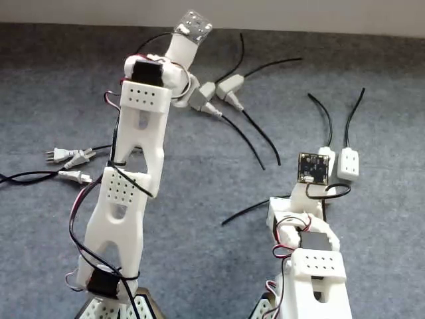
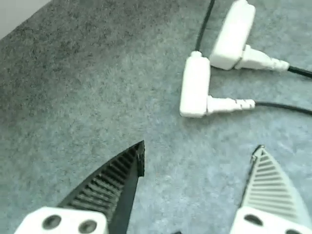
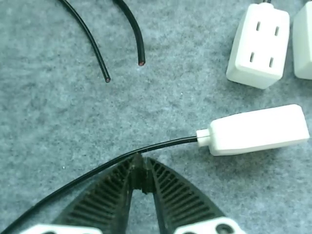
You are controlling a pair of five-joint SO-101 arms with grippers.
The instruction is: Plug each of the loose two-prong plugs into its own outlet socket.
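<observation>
A grey carpet-like mat (image 1: 388, 256) (its nap mottled) lies flat, bordered at the far edge by a pale wall (image 1: 299, 12).

- You have no text, number, brand or sign that can be read here.
- The white outlet socket (image 3: 257, 46) turns its face to you with paired slots only; no lettering can be made out on it.
- The small dark circuit board (image 1: 313, 168) on an arm's wrist carries marks too small for you to read.
</observation>
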